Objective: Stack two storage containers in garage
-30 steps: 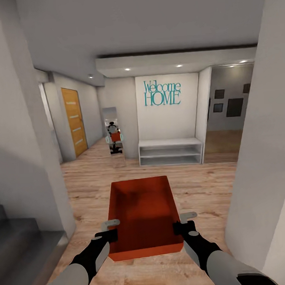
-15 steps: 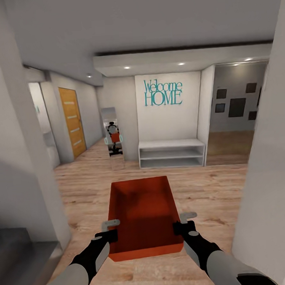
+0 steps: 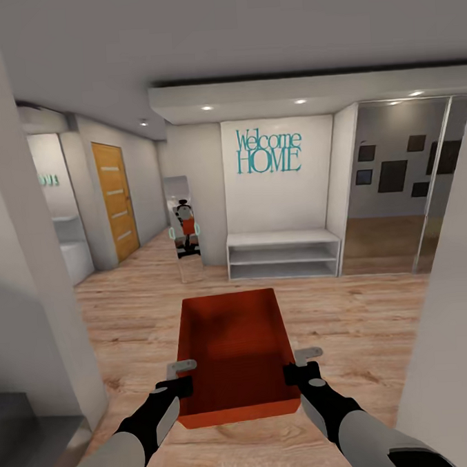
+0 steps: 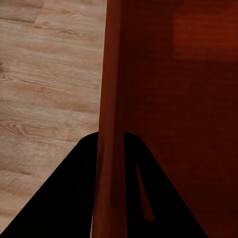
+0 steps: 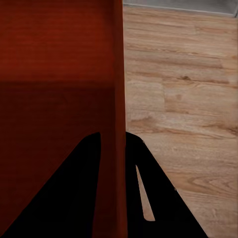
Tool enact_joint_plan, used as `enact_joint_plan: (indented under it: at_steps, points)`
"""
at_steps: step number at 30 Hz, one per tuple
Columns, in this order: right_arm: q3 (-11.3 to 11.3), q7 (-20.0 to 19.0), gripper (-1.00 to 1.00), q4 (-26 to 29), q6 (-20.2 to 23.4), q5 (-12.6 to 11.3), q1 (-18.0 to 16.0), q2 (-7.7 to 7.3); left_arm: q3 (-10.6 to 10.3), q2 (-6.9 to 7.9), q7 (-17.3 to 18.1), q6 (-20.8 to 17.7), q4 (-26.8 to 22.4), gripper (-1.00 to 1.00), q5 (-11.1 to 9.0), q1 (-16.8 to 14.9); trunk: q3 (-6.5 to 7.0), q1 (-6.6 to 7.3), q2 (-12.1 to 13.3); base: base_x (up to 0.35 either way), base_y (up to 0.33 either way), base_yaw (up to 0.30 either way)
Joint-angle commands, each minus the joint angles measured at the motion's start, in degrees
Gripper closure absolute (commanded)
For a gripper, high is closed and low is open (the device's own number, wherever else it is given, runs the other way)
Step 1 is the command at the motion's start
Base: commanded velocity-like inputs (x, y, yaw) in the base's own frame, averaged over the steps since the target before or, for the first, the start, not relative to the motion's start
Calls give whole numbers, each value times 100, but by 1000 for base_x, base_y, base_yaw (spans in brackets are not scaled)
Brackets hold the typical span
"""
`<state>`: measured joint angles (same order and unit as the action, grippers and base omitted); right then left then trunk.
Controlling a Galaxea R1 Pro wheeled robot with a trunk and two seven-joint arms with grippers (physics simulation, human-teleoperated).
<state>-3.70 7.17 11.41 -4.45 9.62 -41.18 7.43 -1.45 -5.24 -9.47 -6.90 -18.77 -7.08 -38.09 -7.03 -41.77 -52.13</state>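
Note:
One orange-red open-topped storage container (image 3: pixel 234 351) hangs in front of me above a light wood plank floor, held between both arms. My left gripper (image 3: pixel 179 382) is shut on its left wall, and my right gripper (image 3: pixel 297 371) is shut on its right wall. In the left wrist view the container's wall (image 4: pixel 111 124) runs between the two dark fingers (image 4: pixel 64 198). The right wrist view shows the other wall (image 5: pixel 119 114) pinched between its fingers (image 5: pixel 158 198) in the same way. The container looks empty.
Ahead stands a white wall with a teal "Welcome HOME" sign (image 3: pixel 268 150) over a low white shelf bench (image 3: pixel 283 253). A tall mirror (image 3: pixel 185 229) and an orange door (image 3: pixel 114 199) lie to the left. White walls (image 3: pixel 29 287) flank me closely; a dark-framed opening (image 3: pixel 397 189) is at the right.
The whole view has shifted as I roll forward: the flanking walls slide outward and the hallway opens up. Container and grippers keep their places relative to me.

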Motion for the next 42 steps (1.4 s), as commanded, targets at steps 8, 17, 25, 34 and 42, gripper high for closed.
enact_joint_plan:
  at_steps: [8, 17, 25, 34, 42]
  points:
    - [17, -58, 100, -25, -20, -13, -1, 30, 148, -3, -47, -22, -180, 100, 93, -5, -9, -4, -6, 322, 0, 0]
    - [19, -57, 100, -25, -15, -13, -2, 30, 152, -3, -47, -22, -182, 100, 92, -5, -9, -4, -6, 322, 0, 0]
    - [18, -50, 100, -25, -12, -13, 1, 30, 152, -1, -47, -22, -183, 100, 95, -5, -9, -4, -6, 322, 0, 0]
    - [18, -55, 100, -25, -13, -13, 1, 31, 154, -3, -47, -22, -180, 100, 94, -5, -9, -4, -6, 322, 0, 0]
    - [21, -42, 100, -25, -11, -3, 0, 38, 154, 4, -47, -22, -182, 100, 93, -5, -9, -4, -6, 322, 0, 0]
